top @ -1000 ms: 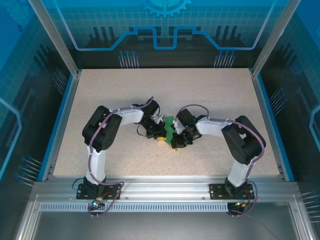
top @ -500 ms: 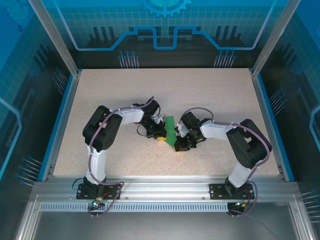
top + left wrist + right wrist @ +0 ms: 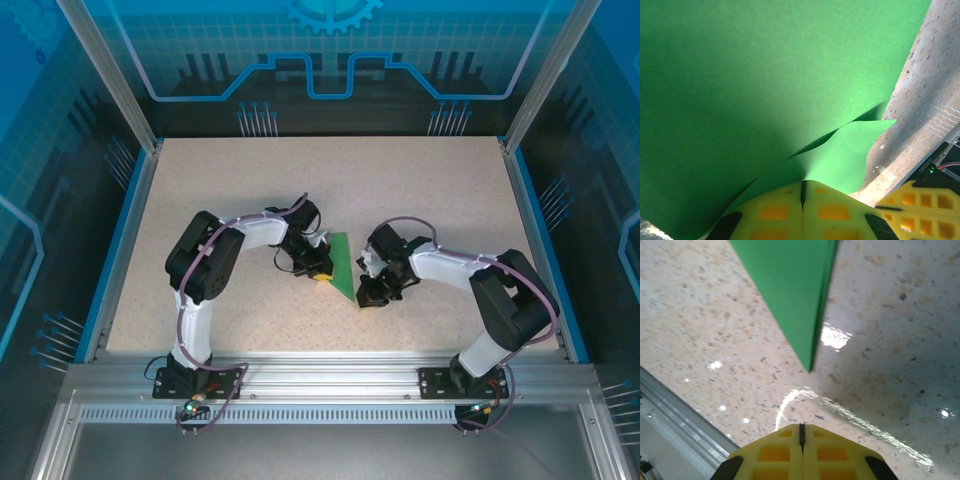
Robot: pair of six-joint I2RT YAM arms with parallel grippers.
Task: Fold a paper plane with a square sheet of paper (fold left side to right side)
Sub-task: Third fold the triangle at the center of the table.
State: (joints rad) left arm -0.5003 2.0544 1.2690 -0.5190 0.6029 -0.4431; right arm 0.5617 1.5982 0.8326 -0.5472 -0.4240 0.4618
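The square sheet of paper (image 3: 342, 258) is bright green and lies folded into a narrow shape with its point toward the near edge. My left gripper (image 3: 322, 276) is shut, and its yellow tips rest against the paper's left edge. In the left wrist view the green paper (image 3: 740, 90) spreads ahead of the left gripper (image 3: 802, 182), with one layer lifted slightly. I cannot tell whether a layer is pinched. My right gripper (image 3: 366, 298) is shut and empty, just right of the paper's point. In the right wrist view the paper's tip (image 3: 809, 360) lies ahead of the right gripper (image 3: 801, 426).
The speckled beige table (image 3: 450, 190) has blue side rails (image 3: 128, 240) and an aluminium frame (image 3: 330, 385) along the near edge. That frame edge (image 3: 670, 410) is close to the right gripper. The right gripper's yellow fingers (image 3: 915, 200) sit beside the left one.
My right gripper has slid right and toward the near edge, off the paper. The pointed end now lies uncovered and flat. The left gripper has stayed put.
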